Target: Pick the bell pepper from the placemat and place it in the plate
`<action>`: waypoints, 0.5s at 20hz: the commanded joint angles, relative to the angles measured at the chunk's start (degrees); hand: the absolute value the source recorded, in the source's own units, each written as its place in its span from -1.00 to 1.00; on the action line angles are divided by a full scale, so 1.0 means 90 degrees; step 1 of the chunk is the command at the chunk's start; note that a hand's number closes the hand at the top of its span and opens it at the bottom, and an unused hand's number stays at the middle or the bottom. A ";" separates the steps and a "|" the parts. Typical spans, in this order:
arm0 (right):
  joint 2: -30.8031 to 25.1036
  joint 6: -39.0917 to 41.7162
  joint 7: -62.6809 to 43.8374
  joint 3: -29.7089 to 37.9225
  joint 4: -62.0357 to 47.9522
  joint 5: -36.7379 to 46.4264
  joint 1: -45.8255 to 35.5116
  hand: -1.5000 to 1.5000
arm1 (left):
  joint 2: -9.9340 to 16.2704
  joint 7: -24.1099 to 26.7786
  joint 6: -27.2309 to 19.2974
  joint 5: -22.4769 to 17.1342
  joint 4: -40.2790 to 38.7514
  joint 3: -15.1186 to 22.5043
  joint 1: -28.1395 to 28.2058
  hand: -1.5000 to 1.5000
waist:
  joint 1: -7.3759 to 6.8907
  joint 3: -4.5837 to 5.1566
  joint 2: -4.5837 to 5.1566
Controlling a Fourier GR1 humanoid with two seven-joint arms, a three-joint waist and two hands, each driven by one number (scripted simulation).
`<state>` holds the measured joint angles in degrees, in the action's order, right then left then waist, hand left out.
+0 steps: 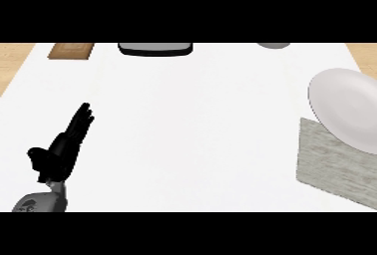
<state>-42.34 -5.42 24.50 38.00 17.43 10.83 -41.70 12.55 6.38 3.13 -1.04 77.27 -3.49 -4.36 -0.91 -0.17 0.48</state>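
Bell pepper: nowhere in sight, neither on the mat nor on the dish; where it sits I cannot tell.
Placemat (pixel 331 169): grey, near right, its visible top bare.
Plate (pixel 350 107): white, just beyond it, overlapping the mat's far corner, so the carry should be short.
Left hand (pixel 65 147): near left, fingers straight and up, holding nothing, parked clear of the work.
Right hand: out of view.
Far edge: wooden board (pixel 71 50), dark tray (pixel 155 48), grey bowl (pixel 274 45), all well apart from the mat.
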 commanded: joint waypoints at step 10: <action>-0.1248 0.2450 0.1743 0.0857 -0.0648 -0.0865 0.1865 -1.00 | 0.0184 0.0000 0.0250 -0.0145 0.0031 -0.0181 -0.0097 0.00 | -0.0028 -0.0029 0.0043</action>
<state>-51.62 12.09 35.76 45.07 12.59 3.62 -28.87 12.70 6.61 3.91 -1.32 78.08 -3.84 -3.85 -1.02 -0.34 0.71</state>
